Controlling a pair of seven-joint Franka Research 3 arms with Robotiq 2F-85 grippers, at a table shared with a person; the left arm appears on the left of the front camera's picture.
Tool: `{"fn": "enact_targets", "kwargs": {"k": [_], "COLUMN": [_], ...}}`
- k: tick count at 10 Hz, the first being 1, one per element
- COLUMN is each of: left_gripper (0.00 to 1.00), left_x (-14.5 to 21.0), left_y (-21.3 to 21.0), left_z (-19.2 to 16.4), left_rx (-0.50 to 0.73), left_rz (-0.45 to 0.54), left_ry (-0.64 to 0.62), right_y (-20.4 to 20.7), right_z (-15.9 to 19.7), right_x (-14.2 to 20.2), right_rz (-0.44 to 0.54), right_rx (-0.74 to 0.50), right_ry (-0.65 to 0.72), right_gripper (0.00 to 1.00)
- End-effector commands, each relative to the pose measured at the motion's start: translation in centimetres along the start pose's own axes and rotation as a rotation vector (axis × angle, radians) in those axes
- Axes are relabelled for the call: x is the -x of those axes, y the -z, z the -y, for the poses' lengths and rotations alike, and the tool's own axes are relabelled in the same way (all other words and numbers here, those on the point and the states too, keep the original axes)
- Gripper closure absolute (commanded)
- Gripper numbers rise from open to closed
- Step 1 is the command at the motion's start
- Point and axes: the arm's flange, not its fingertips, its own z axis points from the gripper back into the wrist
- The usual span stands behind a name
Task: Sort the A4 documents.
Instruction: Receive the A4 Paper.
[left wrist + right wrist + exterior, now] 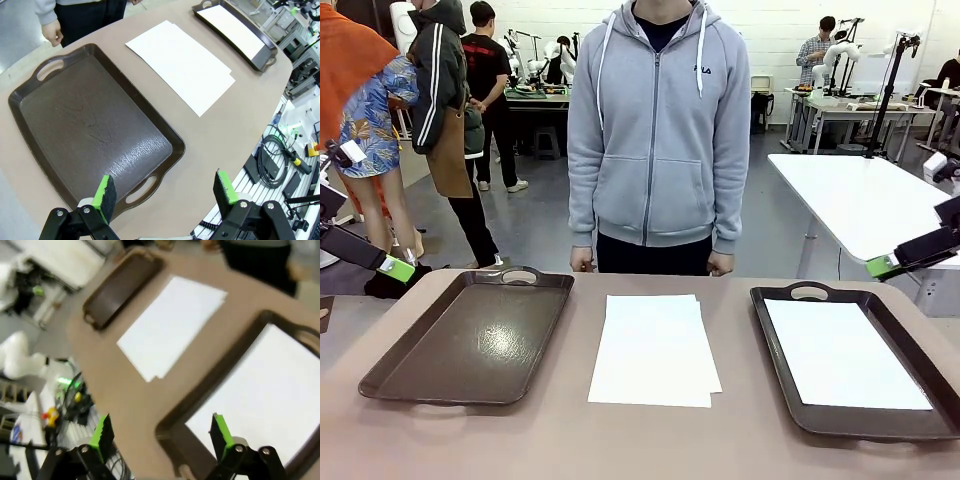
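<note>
So here's where we're at: the pile of A4 documents [653, 350] lies flat in the middle of the table [740, 440], the sheets a bit fanned so an under-edge peeks out along the right side. It's between the two trays, touching neither. The left tray [470, 340] shows its dark, shiny bottom, and the right tray [870, 424] has another sheet [845, 355] lying flat inside it. Our left gripper [165, 187] hangs in the air above the near handle end of the left tray, jaws spread wide, nothing between the green pads. Our right gripper [162, 432] is also spread wide and holding nothing, up over the edge of the right tray; that wrist view is pretty blurry. The person [658, 130] stands at the far side with both hands [582, 262] down at the table edge.
</note>
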Motion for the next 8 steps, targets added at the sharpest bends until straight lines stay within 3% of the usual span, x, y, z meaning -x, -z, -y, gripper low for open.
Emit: {"fn": "enact_targets", "kwargs": {"k": [1, 3, 4, 6, 8], "left_gripper": [0.0, 0.0, 0.0, 0.0, 0.0], "left_x": [0.2, 0.2, 0.2, 0.2, 0.2], "left_y": [0.0, 0.0, 0.0, 0.0, 0.0], "left_z": [-0.2, -0.2, -0.2, -0.2, -0.2], "left_rx": [0.016, 0.016, 0.016, 0.016, 0.016], "left_rz": [0.012, 0.012, 0.012, 0.012, 0.012], "left_ry": [0.011, 0.011, 0.011, 0.011, 0.011], "right_y": [-0.2, -0.1, 0.5, 2.1, 2.8], "right_z": [-2.6, -5.7, -6.7, -8.0, -8.8], "right_x": [0.9, 0.4, 0.4, -0.2, -1.1], "right_rz": [0.009, 0.003, 0.017, 0.021, -0.014], "right_rx": [-0.111, -0.128, -0.079, 0.003, -0.02], "right_ry": [-0.225, -0.439, -0.517, -0.6, -0.608], "right_gripper": [0.0, 0.0, 0.0, 0.0, 0.0]}}
